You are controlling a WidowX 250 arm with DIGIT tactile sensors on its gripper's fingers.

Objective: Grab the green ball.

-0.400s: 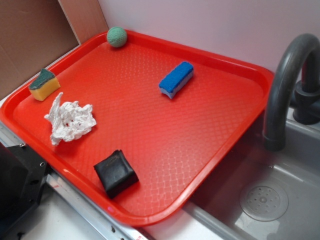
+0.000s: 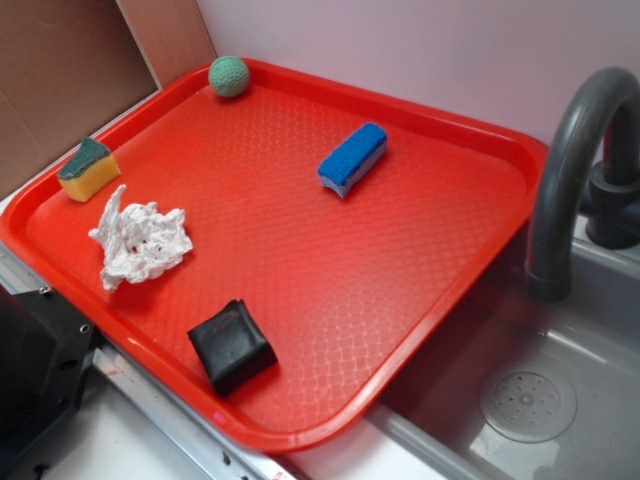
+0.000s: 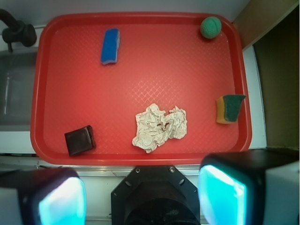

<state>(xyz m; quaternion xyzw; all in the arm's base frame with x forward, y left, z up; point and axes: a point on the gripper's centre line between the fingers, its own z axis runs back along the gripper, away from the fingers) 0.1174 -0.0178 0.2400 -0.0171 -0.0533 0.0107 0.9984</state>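
A red tray (image 2: 430,330) is being used as the landmark here, and everything else is being placed against it. The green ball (image 2: 229,76) is being seen resting in the tray's far corner, touching or just beside the raised rim, near the wooden panel (image 2: 165,30) that is standing behind that corner; in the wrist view the green ball (image 3: 210,27) is being shown in the upper right corner of the tray (image 3: 140,65). It is lying well apart from every other item on the tray.

A blue sponge (image 2: 352,158) is lying on the tray's far half, toward the sink side. A yellow wedge sponge with a dark green top (image 2: 87,168) is sitting at the tray's left rim. A crumpled white paper (image 2: 140,240) is lying just inward from that wedge, and a black square pad (image 2: 232,345) is resting near the tray's near rim. A grey faucet (image 2: 575,170) is arching over a sink (image 2: 540,400) just beside the tray's right edge.

The gripper (image 3: 140,199) is being held above the tray's near edge, well apart from the ball. Its jaws are spread wide with nothing between them, and two fingers (image 3: 222,194) are being seen blurred at the bottom of the wrist view.
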